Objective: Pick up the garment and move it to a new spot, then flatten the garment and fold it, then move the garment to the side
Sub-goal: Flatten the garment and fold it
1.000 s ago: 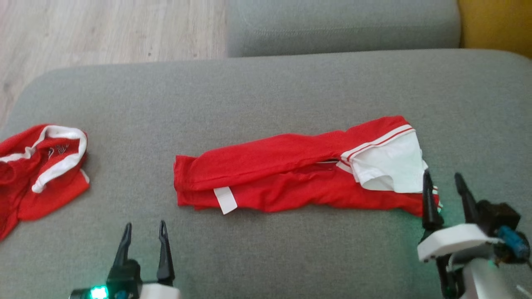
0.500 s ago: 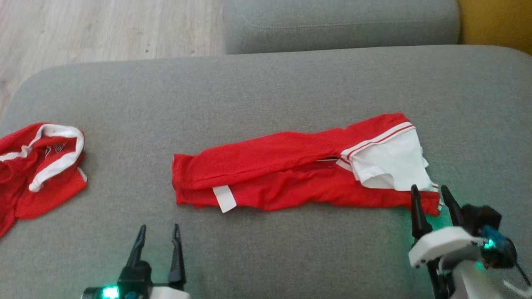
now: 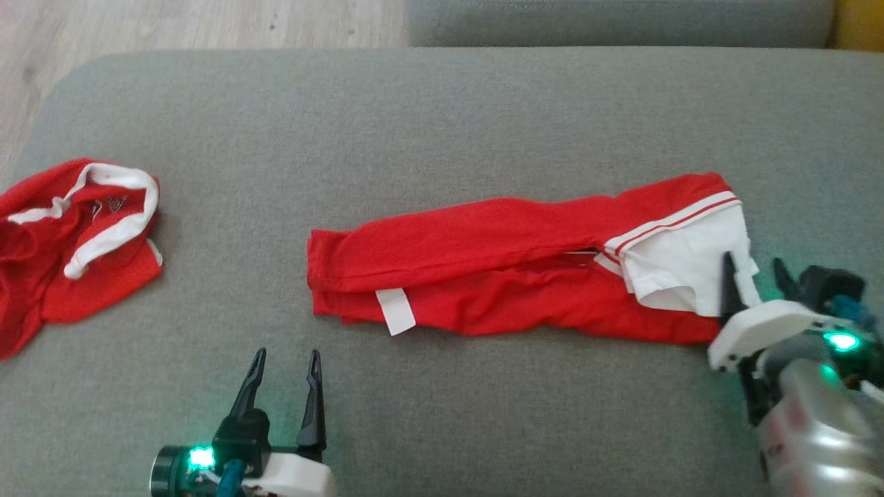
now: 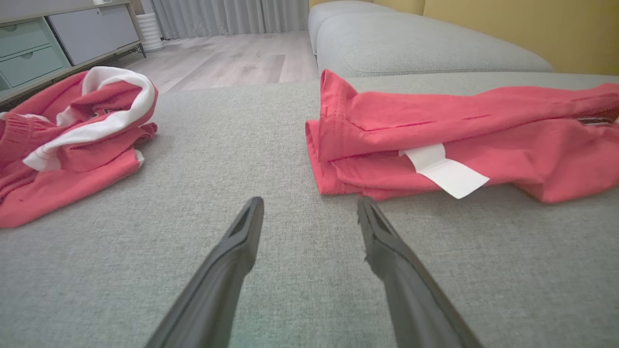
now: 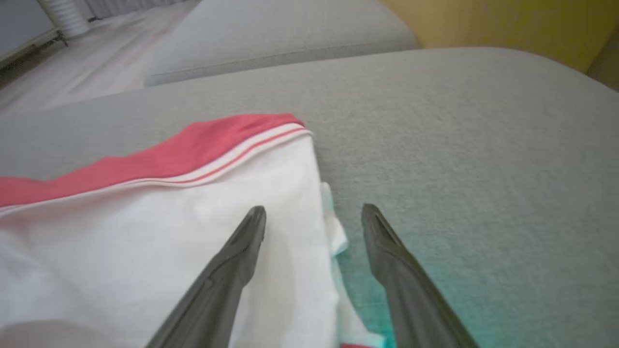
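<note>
A red garment (image 3: 497, 269) lies folded into a long strip across the middle of the grey sofa seat (image 3: 442, 124). Its right end is white with red stripes (image 3: 684, 262), and a white tag (image 3: 395, 311) sticks out near its left end. My right gripper (image 3: 754, 273) is open at that white end, with the cloth's edge (image 5: 319, 212) between its fingers. My left gripper (image 3: 285, 366) stands open over bare cushion, a little in front of the strip's left end (image 4: 338, 159). Nothing is held in it.
A second red garment with white trim (image 3: 76, 235) lies crumpled at the seat's left edge, also visible in the left wrist view (image 4: 72, 130). Another grey cushion (image 3: 621, 21) sits behind. Wooden floor (image 3: 173, 24) lies beyond the far left; a yellow wall (image 5: 508, 24) on the right.
The camera has tilted, so the whole picture shifted. My right gripper has moved in over the garment's white end. My left gripper has edged right and forward, towards the strip's left end.
</note>
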Controlling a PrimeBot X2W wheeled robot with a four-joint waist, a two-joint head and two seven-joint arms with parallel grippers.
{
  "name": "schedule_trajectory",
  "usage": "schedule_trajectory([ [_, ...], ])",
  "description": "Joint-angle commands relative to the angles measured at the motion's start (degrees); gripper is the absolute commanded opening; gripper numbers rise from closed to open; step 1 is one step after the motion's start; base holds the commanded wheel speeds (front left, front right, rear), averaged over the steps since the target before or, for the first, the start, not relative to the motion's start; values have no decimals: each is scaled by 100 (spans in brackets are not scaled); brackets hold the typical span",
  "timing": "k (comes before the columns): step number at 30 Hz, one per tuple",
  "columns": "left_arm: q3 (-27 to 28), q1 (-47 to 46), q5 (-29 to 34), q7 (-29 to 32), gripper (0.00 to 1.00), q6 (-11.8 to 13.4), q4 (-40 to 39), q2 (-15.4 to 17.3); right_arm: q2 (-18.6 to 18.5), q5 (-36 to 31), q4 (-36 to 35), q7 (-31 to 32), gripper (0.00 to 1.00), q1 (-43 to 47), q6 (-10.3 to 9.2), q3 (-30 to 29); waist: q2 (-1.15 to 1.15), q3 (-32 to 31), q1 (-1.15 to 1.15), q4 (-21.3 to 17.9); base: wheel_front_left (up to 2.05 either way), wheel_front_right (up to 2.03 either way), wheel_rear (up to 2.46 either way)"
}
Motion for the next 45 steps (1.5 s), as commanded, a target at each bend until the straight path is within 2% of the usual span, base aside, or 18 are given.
schedule_trajectory([
  [1, 123, -206, -19, -37, 100, -11, -142, 48, -122, -97, 17, 3, 100, -241, -5, -27, 0, 75, -1, 67, 0, 0, 0],
  [4, 151, -235, -10, -37, 100, -13, -140, 48, -156, -141, 345, 34, 100, -343, -5, -239, 0, 139, -1, 116, 0, 0, 0],
  [8, 179, -251, 3, -37, 100, -13, -148, 48, -81, -8, 675, 27, 100, -413, -5, -181, 0, 184, -1, 148, 0, 0, 0],
  [17, 142, -309, -2, -37, 100, -41, -221, 48, 93, 853, 1102, -57, 100, -493, -5, 615, 0, 242, -1, 182, 0, 0, 0],
  [22, 51, -337, -28, -37, 100, -37, -254, 48, 128, 1454, 1177, 108, 100, -465, -5, 1214, 0, 262, -1, 230, 0, 0, 0],
  [23, 44, -336, -34, -37, 100, -35, -259, 48, 134, 1583, 1156, 163, 97, -448, -5, 1355, 0, 264, -1, 237, 0, 0, 0],
  [24, 40, -331, -38, -37, 100, -32, -262, 48, 138, 1723, 1126, 212, 56, -425, -5, 1480, 0, 263, -1, 241, 0, 0, 0],
  [25, 38, -324, -38, -37, 100, -30, -263, 48, 141, 1867, 1081, 252, 7, -399, -5, 1592, 0, 261, -1, 244, 0, 0, 0],
  [26, 39, -318, -40, -37, 100, -30, -260, 48, 142, 1993, 1031, 276, 0, -372, -5, 1698, 0, 259, -1, 245, 0, 0, 0],
  [30, 54, -287, -60, -37, 100, -35, -233, 48, -174, 2437, 826, 134, 0, -287, -5, 1906, 0, 201, -1, 197, 0, 0, 0],
  [36, 8, -247, -117, -37, 100, -33, -224, 48, -583, 2603, 424, -74, 0, -314, -5, 1875, 0, 57, -1, 63, 0, 0, 0],
  [41, -54, -189, -195, -37, 100, -21, -185, 48, -475, 2625, -663, -88, 0, -177, -5, 1993, 0, -67, -1, -20, 0, 0, 0],
  [45, -152, -168, -246, -37, 100, -20, -140, 48, -222, 2805, -1539, -89, 0, 26, -5, 2521, 0, -145, -1, 34, 0, 0, 0],
])
